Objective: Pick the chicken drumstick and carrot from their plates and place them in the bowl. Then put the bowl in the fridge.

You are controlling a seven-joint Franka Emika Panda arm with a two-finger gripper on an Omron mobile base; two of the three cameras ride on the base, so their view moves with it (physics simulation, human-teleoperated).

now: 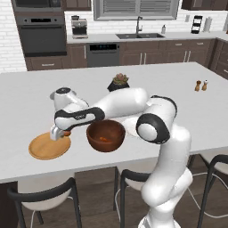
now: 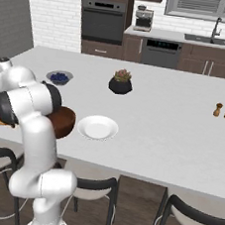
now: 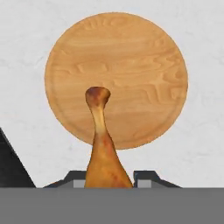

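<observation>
One chicken drumstick (image 3: 104,153) between tool (image 3: 109,178) tips; above wooden plate (image 3: 131,65)

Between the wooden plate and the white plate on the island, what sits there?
The dark wooden bowl, with the carrot inside, sits between the wooden plate and the white plate; the left base view shows the bowl.

white plate (image 2: 97,127) beside dark wooden bowl (image 2: 63,121), arm partly covering bowl; blueberry bowl (image 2: 59,77) behind.

A glossy white arm (image 1: 129,104) of rounded tubular segments carries dark grey joint rings, with thin pale cables trailing near its white pedestal base (image 2: 44,196).
</observation>
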